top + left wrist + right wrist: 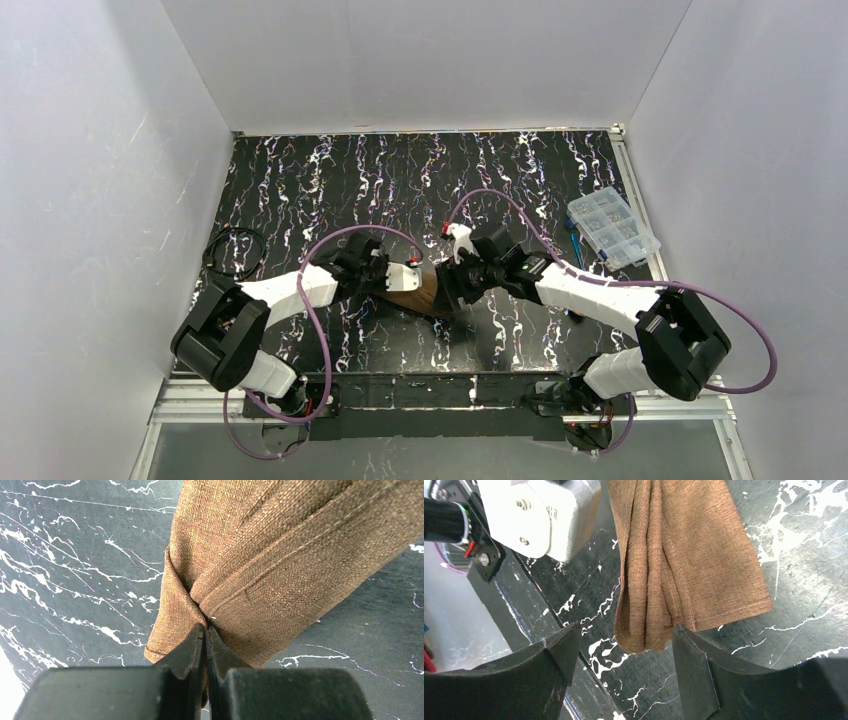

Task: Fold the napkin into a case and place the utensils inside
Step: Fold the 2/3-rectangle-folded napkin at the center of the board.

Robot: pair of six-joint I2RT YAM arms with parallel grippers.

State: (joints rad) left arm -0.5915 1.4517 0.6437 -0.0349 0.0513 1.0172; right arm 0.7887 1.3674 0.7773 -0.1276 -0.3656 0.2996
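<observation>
The brown napkin (420,296) lies bunched in narrow lengthwise folds at the table's middle, between my two grippers. My left gripper (403,279) is shut on one end of it. In the left wrist view the closed fingertips (205,628) pinch the gathered folds of the cloth (280,555). My right gripper (452,290) is open at the other end. In the right wrist view the napkin's folded end (674,555) hangs just at the gap between the spread fingers (624,636), and I cannot tell if it touches them. A thin blue utensil (573,240) lies by the plastic box. Red-pink utensils are not visible.
A clear plastic compartment box (612,227) stands at the right rear edge. A black cable loop (235,252) lies at the left edge. White walls enclose the black marbled table (330,180). The left gripper's white body (539,515) shows close in the right wrist view.
</observation>
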